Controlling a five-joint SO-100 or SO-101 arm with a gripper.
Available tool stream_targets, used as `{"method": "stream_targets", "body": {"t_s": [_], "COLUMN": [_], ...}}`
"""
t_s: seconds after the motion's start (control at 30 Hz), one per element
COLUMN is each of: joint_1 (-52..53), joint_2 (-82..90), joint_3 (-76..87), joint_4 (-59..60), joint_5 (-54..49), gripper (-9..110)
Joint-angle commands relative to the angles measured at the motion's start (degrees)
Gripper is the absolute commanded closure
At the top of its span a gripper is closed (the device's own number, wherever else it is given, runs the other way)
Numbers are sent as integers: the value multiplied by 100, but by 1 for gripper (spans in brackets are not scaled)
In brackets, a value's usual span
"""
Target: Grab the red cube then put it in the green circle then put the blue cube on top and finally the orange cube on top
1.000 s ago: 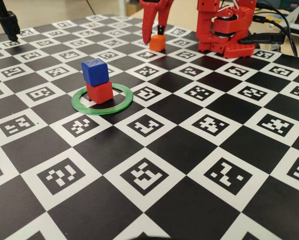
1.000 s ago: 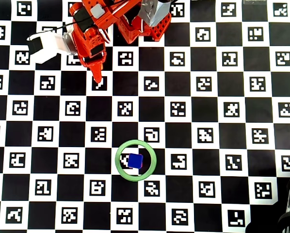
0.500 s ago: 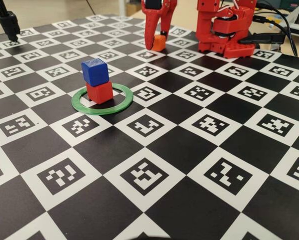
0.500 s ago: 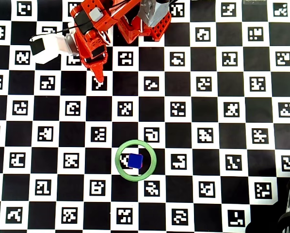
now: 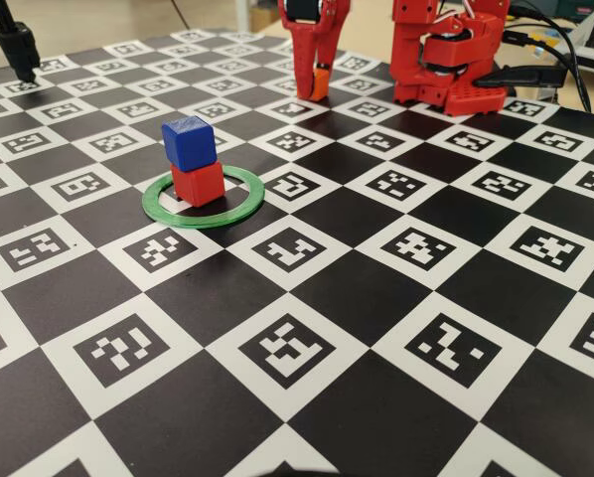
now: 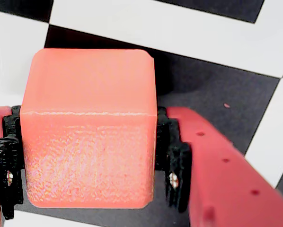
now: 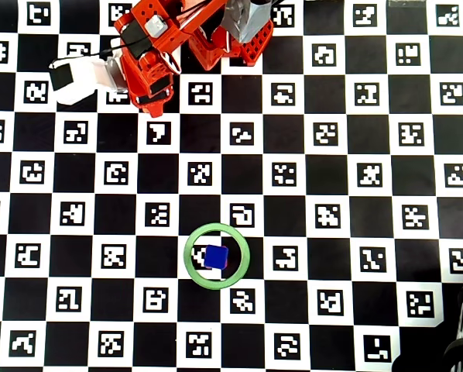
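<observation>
Last step: orange cube [image 6: 87, 127] sits between jaws of gripper [image 5: 313, 84], pads touching both sides. Blue cube [image 5: 188, 142] already on red cube [image 5: 199, 183] inside green circle [image 5: 239, 208], far from jaws. Next, probably: lift, carry over, lower gently.

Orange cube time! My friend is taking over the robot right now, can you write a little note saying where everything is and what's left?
Gripper: jaws on both sides of the orange cube, pads against its side faces in the wrist view; it looks gripped, low over the board at the far edge near the arm base.
Red cube: inside the green circle.
Blue cube: stacked on the red one, slightly turned.
Done: red and blue cubes placed.
Left: carry the orange cube to the ring and set it on the blue cube, gently, since the stack could topple.
</observation>
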Motion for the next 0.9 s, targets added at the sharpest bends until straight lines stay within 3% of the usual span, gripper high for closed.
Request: {"method": "stream_targets", "body": {"t_s": [0.0,0.4,0.87], "joint_1": [-26,-422,-2109], "joint_2": [44,26,-923], "joint_3": [-44,-1934,-5291], "joint_4": [-53,1477,3674], "joint_5": [18,483,1951], "gripper": [93,94,94]}}
